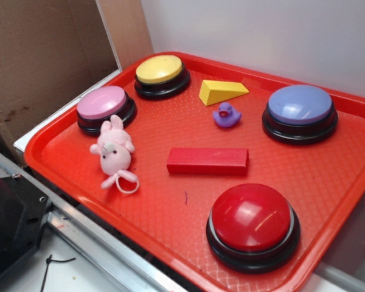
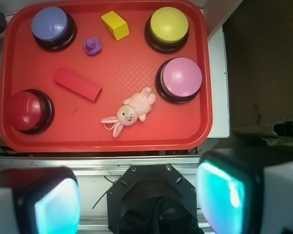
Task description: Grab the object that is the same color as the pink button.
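A pale-pink plush bunny (image 1: 114, 149) with a thin loop strap lies on the red tray (image 1: 328, 182) near its left front edge. It also shows in the wrist view (image 2: 132, 111). The pink button (image 1: 104, 106) on a black base stands just behind it, nearly touching its feet; it also shows in the wrist view (image 2: 180, 79). My gripper (image 2: 142, 202) is seen only in the wrist view, high above the robot base and off the tray's front edge. Its two fingers (image 2: 222, 192) are wide apart and hold nothing.
On the tray: a yellow button (image 1: 161, 75), a lavender-blue button (image 1: 300, 111), a red button (image 1: 252, 224), a yellow wedge (image 1: 221, 91), a purple duck (image 1: 226, 115) and a red block (image 1: 207, 160). Cardboard (image 1: 42, 55) stands at the left. The black robot base (image 2: 151, 200) lies below the gripper.
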Tool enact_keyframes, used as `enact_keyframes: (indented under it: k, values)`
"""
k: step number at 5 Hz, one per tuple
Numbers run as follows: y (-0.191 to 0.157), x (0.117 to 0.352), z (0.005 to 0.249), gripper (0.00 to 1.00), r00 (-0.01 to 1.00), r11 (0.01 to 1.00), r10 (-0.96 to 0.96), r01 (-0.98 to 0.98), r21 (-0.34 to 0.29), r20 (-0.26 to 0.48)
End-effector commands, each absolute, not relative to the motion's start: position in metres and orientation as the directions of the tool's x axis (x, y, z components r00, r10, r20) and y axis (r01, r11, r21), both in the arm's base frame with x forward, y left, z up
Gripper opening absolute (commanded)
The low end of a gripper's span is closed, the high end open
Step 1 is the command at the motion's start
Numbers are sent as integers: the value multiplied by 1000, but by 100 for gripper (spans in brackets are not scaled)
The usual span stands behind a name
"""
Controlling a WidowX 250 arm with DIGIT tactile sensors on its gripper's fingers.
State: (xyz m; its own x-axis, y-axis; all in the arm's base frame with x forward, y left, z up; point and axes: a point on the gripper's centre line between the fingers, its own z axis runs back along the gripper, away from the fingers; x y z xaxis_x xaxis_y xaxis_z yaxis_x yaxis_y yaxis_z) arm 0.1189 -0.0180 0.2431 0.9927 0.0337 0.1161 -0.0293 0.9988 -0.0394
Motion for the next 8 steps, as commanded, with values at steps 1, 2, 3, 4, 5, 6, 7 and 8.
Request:
enact_keyframes:
  k: [1, 2, 3, 4, 5, 6, 7, 8]
  values:
    - [-18, 119, 243, 100, 993, 999, 34, -29, -39, 116]
    - [-18, 119, 243, 100, 993, 999, 34, -29, -39, 116]
    - [-22, 157, 229, 100, 987, 999, 24, -19, -33, 161]
    - [-3, 207, 222, 100, 966, 978, 206, -206, -16, 155]
    - [32, 221, 216, 100, 895, 897, 430, -439, 58, 117]
    - [46, 195, 204, 100, 767, 761, 638, -641, 101, 63]
    - [26, 175, 190, 100, 724, 714, 689, -682, 156, 11]
    - [22, 180, 180, 100, 865, 860, 500, -501, 101, 37]
